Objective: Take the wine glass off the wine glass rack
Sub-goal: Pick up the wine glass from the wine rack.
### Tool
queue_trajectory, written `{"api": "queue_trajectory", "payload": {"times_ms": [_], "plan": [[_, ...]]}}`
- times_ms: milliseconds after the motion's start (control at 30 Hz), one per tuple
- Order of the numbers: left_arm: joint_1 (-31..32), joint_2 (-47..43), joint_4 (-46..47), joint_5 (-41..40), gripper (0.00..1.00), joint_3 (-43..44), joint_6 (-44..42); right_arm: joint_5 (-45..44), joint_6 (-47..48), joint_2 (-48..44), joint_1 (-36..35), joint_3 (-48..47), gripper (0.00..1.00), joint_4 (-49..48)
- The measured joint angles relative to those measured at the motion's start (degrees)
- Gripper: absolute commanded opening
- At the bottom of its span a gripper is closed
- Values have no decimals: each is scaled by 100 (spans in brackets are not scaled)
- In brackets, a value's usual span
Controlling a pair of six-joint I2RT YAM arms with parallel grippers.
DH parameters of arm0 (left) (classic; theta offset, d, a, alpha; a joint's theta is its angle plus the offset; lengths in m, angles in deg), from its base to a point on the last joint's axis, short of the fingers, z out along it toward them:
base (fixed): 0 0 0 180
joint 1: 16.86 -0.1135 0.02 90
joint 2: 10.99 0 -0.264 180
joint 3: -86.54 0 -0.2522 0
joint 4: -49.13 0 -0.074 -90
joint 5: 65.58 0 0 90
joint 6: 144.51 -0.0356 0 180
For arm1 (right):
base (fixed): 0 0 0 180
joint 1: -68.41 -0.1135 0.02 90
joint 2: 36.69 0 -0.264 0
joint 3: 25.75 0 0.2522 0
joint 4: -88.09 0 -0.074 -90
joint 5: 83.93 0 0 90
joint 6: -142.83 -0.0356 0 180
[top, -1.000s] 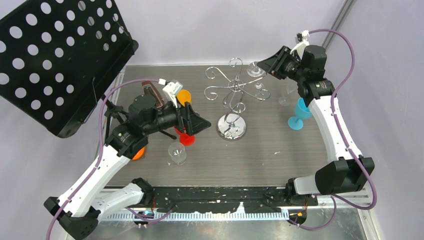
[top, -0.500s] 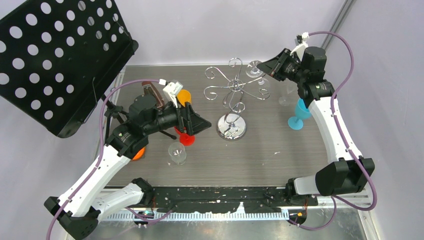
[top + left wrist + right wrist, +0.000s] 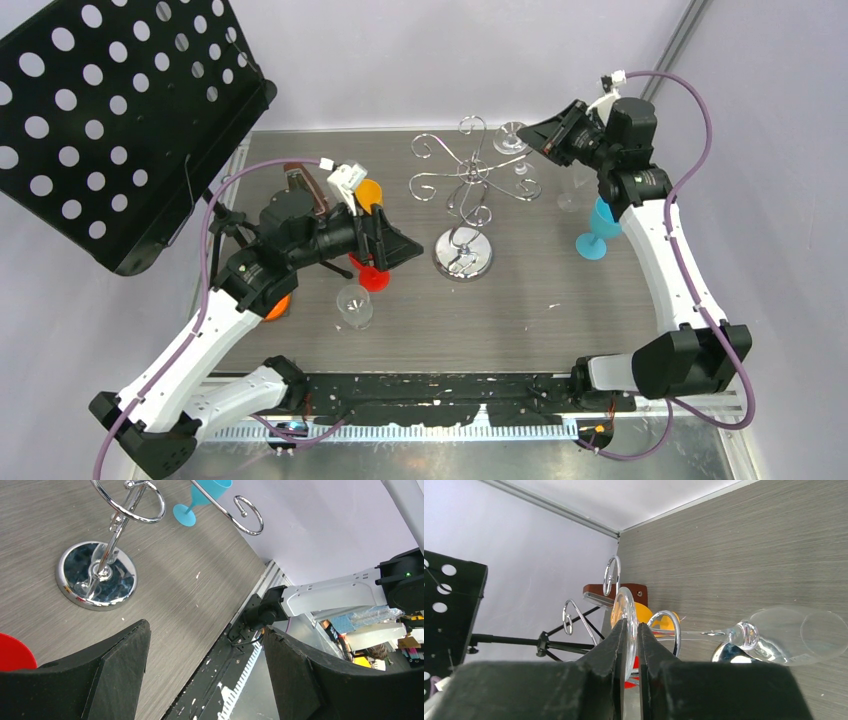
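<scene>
The wine glass rack [image 3: 466, 178] is a chrome wire stand with scroll arms and a round mirrored base [image 3: 463, 253], at the table's middle back. A clear wine glass [image 3: 794, 635] is at the rack's right side. Its round foot [image 3: 510, 135] is pinched edge-on in my shut right gripper [image 3: 632, 622]. In the right wrist view its stem runs past a curled rack arm [image 3: 667, 630]. My left gripper [image 3: 398, 246] stands open and empty left of the rack base [image 3: 96, 575], above the table.
A red glass foot [image 3: 372, 276], an orange glass [image 3: 369, 192] and a clear cup [image 3: 354, 304] stand near my left gripper. A blue glass [image 3: 597, 226] and a clear glass [image 3: 569, 196] are under my right arm. A black perforated stand [image 3: 110, 120] fills the back left.
My right gripper has closed onto the wine glass's foot, and that arm has shifted slightly to the right. The left arm has not moved.
</scene>
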Motion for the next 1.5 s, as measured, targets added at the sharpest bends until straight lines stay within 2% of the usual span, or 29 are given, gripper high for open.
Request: {"api": "queue_trajectory", "payload": {"times_ms": [400,700,1267,1500], "plan": [[0,120,2,39,82,-2,0,-122,-1139,-297,398,533,6,-409],[0,127,24,57,82,-140,2,138,-1768,-404,704,970,6,-949],[0,125,177,59,82,-302,26,352,-1961,-1145,761,1410,6,-1294],[0,107,271,98,82,-378,52,302,-1919,-1029,356,1311,6,-1259]]}}
